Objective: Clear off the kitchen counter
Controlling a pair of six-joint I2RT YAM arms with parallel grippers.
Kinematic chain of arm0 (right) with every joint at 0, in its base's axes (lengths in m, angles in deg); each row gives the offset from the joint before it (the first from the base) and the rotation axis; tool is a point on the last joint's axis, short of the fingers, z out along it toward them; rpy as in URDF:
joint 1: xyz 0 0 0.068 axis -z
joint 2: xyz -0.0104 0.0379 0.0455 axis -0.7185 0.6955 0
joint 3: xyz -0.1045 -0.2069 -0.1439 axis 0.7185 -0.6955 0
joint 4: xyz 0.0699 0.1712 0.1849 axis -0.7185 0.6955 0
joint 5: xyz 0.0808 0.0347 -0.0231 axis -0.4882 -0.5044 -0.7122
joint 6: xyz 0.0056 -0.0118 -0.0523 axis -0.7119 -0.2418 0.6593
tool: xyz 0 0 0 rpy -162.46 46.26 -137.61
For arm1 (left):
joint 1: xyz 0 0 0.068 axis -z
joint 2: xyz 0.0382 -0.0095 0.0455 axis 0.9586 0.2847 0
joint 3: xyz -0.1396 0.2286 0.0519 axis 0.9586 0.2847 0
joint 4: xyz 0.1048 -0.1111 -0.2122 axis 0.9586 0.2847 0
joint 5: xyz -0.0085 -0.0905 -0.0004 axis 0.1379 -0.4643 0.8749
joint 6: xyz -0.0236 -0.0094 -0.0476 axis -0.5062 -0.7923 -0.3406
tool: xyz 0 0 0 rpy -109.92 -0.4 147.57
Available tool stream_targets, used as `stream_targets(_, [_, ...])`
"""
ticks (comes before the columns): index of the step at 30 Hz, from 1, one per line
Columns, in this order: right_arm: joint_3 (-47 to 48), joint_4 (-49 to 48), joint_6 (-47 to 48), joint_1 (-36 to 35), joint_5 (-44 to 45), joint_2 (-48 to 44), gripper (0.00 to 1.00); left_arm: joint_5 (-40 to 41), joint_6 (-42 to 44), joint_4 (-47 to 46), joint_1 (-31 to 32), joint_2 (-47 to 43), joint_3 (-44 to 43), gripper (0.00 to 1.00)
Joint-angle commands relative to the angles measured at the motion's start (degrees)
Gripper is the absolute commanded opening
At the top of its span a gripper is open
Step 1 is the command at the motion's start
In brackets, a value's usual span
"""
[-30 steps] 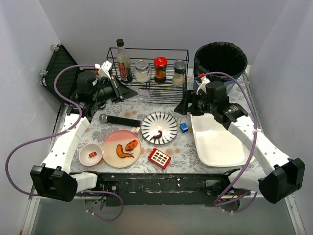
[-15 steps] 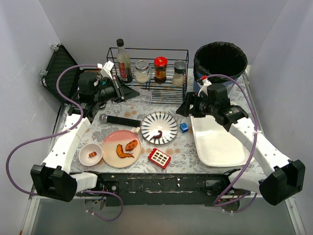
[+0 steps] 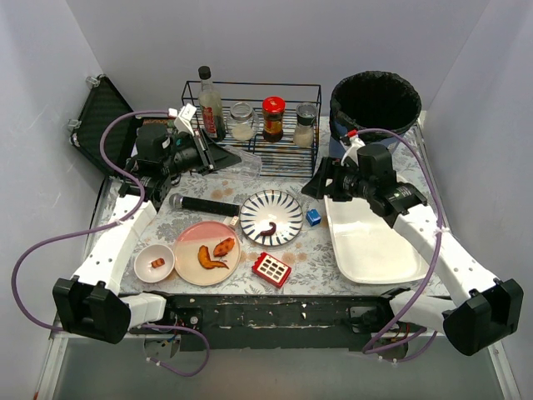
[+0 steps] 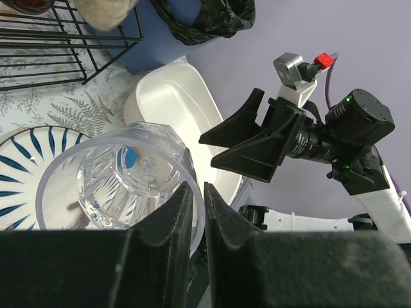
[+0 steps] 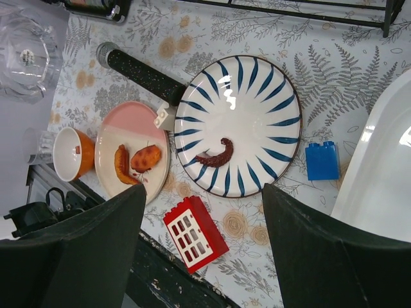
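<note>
Pretty plain setup here: a back wall [image 3: 275, 37], left wall [image 3: 33, 125] and right wall [image 3: 491, 108], all smooth pale lavender-grey, box in the surface [image 3: 310, 250] on three sides. Light looks soft and even, with only faint shadows. A black metal rail [image 3: 275, 312] runs along the near edge, with a dull grey strip [image 3: 283, 375] below it. Floor or shelf, can't tell.

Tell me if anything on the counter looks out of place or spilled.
No spill visible on the kitchen counter. Two toys sit among the dishes: a red brick near the front edge and a blue brick between the striped plate and the white tub.
</note>
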Motion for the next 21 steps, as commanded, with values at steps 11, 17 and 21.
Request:
stream_targets(11, [-2.92, -4.25, -1.72, 2.59, -3.64, -5.67, 0.83, 2.10, -3.38, -7.98, 7.19, 1.85, 1.02, 0.11])
stream_targets(17, [-7.05, -12.07, -5.85, 6.19, -11.10, -8.40, 0.85, 3.25, -7.42, -15.97, 8.95, 2.03, 3.91, 0.11])
stream_targets(21, [-11.00, -19.89, -10.41, 9.79, -20.15, -9.19, 0.88, 3.51, -10.67, -20.73, 9.13, 2.29, 5.85, 0.11])
